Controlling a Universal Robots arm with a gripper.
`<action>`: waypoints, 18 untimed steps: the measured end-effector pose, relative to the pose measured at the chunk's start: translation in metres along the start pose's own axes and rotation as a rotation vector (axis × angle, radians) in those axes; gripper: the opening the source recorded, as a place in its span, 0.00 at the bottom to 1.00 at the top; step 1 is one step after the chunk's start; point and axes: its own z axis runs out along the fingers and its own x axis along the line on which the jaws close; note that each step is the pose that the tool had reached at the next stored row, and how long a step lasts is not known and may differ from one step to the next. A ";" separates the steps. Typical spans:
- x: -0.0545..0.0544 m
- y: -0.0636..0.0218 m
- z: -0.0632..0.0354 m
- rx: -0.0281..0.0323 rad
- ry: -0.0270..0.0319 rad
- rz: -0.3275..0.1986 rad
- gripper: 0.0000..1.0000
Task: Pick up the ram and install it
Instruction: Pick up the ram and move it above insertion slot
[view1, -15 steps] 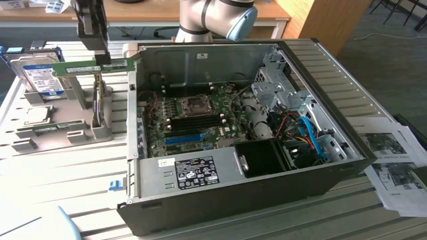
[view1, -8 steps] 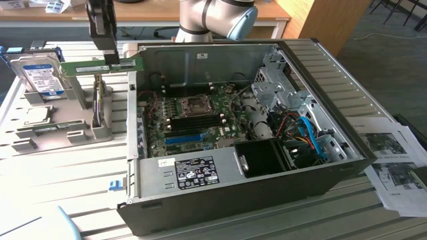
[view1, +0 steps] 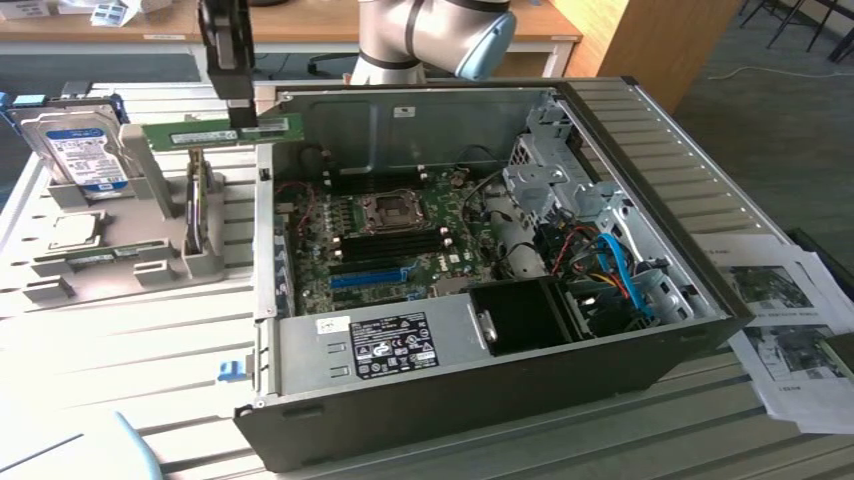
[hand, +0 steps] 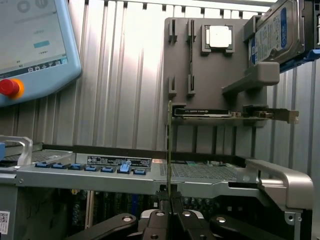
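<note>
while the pincer (view1: 244, 120) is gripping the ram (view1: 194, 134) aloft, carrying is seemingly proceeding.
seating is likely calling for alignment over the memory slots (view1: 387, 243).

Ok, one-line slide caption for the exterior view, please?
Gripper holds the ram in the air by the grey parts holder, next to the open computer case.

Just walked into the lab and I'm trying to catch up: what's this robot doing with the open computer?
The robot arm's gripper is clamped on the ram, a thin green stick. It holds the ram in the air above the gray parts holder, right beside the open computer case. The ram is not yet seated on the motherboard. A hard drive stands in the holder.
</note>
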 end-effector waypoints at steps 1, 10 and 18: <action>0.000 -0.0020 -0.0001 0.0000 0.0000 0.000 0.11; 0.001 -0.0176 -0.0006 0.0000 0.0000 0.000 0.11; 0.001 -0.0308 -0.0011 0.0000 0.0000 0.000 0.11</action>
